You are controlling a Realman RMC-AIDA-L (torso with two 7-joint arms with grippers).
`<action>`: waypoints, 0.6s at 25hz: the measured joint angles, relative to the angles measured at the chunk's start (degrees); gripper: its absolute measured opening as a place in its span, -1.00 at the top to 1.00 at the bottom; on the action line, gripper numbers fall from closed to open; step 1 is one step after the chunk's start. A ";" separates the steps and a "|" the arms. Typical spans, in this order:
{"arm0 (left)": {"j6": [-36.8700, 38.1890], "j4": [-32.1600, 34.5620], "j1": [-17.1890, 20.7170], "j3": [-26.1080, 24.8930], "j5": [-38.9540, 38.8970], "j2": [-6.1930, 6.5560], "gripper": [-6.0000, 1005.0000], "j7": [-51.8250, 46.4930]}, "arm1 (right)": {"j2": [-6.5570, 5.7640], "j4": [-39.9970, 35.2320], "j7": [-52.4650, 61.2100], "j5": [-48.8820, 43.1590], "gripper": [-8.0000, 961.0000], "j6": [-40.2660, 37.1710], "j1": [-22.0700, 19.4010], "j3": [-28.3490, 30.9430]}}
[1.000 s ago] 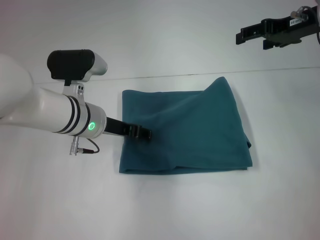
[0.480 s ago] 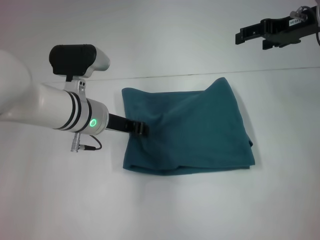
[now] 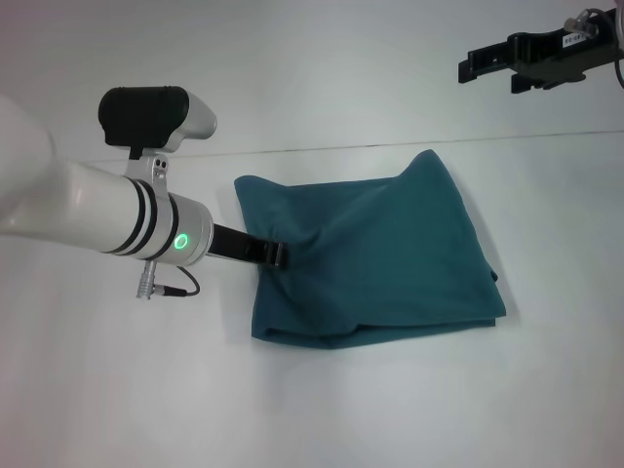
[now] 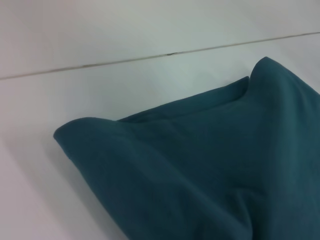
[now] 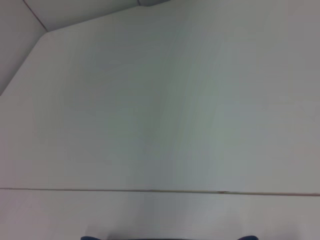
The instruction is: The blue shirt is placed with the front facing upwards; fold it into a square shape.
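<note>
The blue shirt point(image 3: 390, 253) lies folded into a rough rectangle on the white table, plain teal side up, with no print showing. My left gripper point(image 3: 278, 255) is at the shirt's left edge, shut on the cloth, and creases run out from the grip. In the left wrist view the shirt point(image 4: 200, 170) fills the lower right, its folded edge raised off the table. My right gripper point(image 3: 483, 66) hangs high at the far right, well away from the shirt.
A thin seam point(image 3: 341, 148) crosses the white table point(image 3: 117, 390) just behind the shirt. My white left forearm point(image 3: 88, 219) reaches in from the left. Bare table surrounds the shirt on all sides.
The shirt's left and near edges have shifted to the right and its near left corner has pulled inward, while the far left corner stayed put. The right arm has not moved.
</note>
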 joint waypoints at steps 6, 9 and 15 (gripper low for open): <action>3.14 0.44 0.21 -0.27 -0.25 0.37 0.86 -0.54 | -0.06 0.55 -0.02 0.00 -0.95 0.00 -0.15 0.00; 6.54 3.16 1.91 -0.39 -0.15 0.49 0.86 -1.35 | -0.07 0.55 -0.02 -0.01 -0.95 0.00 -0.34 0.00; 13.69 11.03 7.83 -2.56 0.14 0.73 0.86 -2.72 | -0.05 0.55 -0.02 0.00 -0.95 -0.01 -0.56 0.00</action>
